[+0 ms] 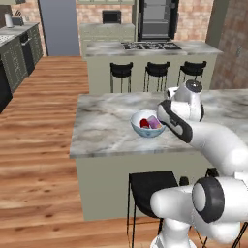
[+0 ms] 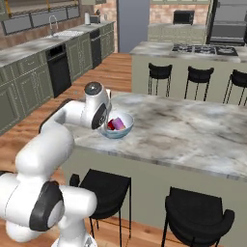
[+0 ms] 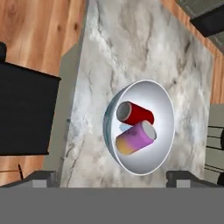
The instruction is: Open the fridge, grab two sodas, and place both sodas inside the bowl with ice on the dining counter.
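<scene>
Marble table carries the white bowl near its edge. From the hand view, 2 cans lie on their sides inside it, touching: the red can and the purple-to-orange can. Gripper hangs above with its tips wide apart, holding nothing. Both base views show black stools below.

Black stools are lined up along the far surface, where a stovetop is set. A black microwave is seen behind, and a sink with faucet left.
</scene>
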